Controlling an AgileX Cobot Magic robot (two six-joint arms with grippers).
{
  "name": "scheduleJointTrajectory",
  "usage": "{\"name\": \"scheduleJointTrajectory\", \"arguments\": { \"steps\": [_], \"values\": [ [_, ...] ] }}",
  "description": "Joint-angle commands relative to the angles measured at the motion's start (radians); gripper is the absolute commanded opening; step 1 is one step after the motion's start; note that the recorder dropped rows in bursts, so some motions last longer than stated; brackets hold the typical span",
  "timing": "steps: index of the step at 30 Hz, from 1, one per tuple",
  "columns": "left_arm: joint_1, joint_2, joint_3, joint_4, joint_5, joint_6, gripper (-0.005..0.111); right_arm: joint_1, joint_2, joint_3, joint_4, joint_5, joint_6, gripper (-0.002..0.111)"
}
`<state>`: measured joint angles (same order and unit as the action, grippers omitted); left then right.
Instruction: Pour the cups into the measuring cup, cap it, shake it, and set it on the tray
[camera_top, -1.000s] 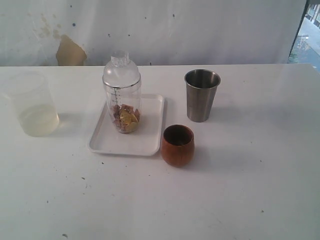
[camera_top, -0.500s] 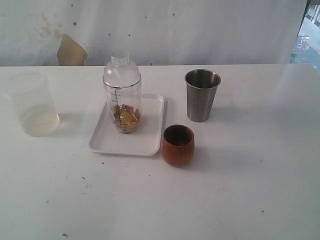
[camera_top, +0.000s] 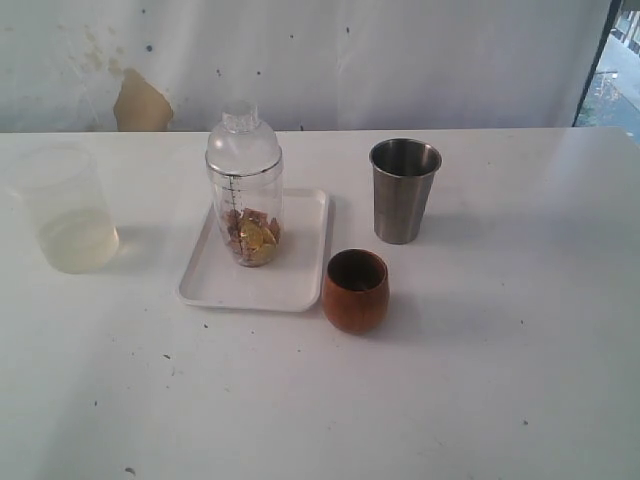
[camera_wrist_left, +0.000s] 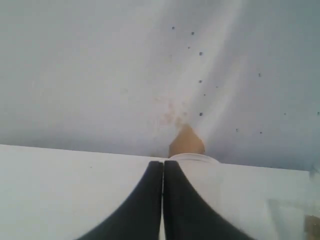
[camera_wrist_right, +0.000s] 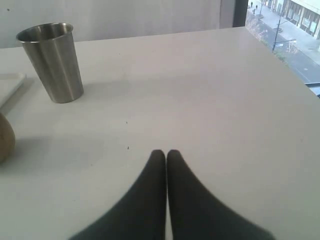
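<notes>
Measuring cup (camera_top: 245, 215): upright on the tray (camera_top: 300, 272), toward its far left part, capped with a clear domed lid (camera_top: 243, 148). Brown and yellow pieces (camera_top: 254, 240) lie heaped in its bottom; the black scale runs down the side facing the camera.

Tray: flat on the white table (camera_top: 460, 390), left of centre in the exterior view.

Wooden cup (camera_top: 355, 292): upright on the table, just beside the tray's near right corner; whether the two touch cannot be told. Its inside looks dark.

Tumbler (camera_top: 403, 190): upright on the table, right of the tray and beyond the wooden cup, apart from both.

Frosted cup (camera_top: 65, 208): upright at the far left, well apart from the tray, with a pale layer in its bottom.

Left gripper (camera_wrist_left: 163, 167): seen only in its wrist view, jaws pressed together with nothing between them, pointed at the white wall (camera_wrist_left: 100, 75) past the table's far edge.

Right gripper (camera_wrist_right: 166, 156): seen only in its wrist view, jaws clenched and empty, above bare table, well apart from the tumbler and wooden cup.
</notes>
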<state>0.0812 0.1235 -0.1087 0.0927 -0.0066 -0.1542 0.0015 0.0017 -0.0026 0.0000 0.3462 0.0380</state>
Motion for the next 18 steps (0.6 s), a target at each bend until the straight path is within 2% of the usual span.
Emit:
{"name": "scheduleJointTrajectory", "arguments": {
  "steps": [1,3,5,7,13,18],
  "values": [
    [0.027,-0.086,0.091,-0.011,-0.008,-0.003,0.001,0.000,-0.002,0.003,0.000,-0.004,0.004,0.000],
    [0.027,-0.124,0.109,-0.011,0.012,0.001,0.001,0.000,-0.002,0.003,0.000,-0.004,0.004,0.000],
    [0.027,-0.124,0.109,-0.009,0.103,0.005,0.001,0.000,-0.002,0.003,0.000,-0.004,0.004,0.000],
    [0.027,-0.124,0.109,-0.009,0.138,0.005,0.001,0.000,-0.002,0.003,0.000,-0.004,0.004,0.000],
    [0.025,-0.124,0.109,-0.009,0.213,0.075,0.001,0.000,-0.002,0.003,0.000,-0.004,0.004,0.000],
    [0.024,-0.124,0.109,-0.007,0.218,0.104,0.001,0.000,-0.002,0.003,0.000,-0.004,0.004,0.000]
  ]
}}
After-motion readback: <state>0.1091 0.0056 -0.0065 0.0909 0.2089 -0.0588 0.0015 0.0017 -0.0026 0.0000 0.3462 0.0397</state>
